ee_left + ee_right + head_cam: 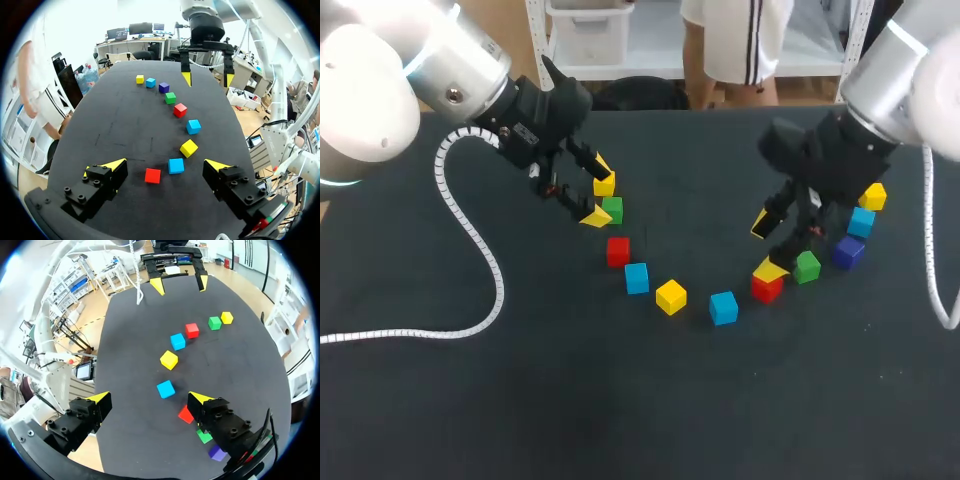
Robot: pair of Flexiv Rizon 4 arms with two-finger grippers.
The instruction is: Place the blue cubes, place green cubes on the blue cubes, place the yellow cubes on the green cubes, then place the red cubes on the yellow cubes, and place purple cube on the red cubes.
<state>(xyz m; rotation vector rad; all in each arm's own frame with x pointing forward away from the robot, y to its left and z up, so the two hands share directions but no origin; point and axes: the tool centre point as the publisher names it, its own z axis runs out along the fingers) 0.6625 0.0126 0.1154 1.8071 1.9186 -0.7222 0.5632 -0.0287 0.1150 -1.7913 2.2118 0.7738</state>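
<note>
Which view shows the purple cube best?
Left wrist view: the purple cube sits in the open, unobstructed. Head view shows it small, crowded by other cubes. Right wrist view shows it partly hidden under the right gripper.

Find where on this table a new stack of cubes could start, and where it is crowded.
Free: the wide near strip of the table before the arc of cubes; also the middle, between arc and far edge. Crowded: the arc's right end, where the red cube, green cube and purple cube bunch by the right claw.
</note>
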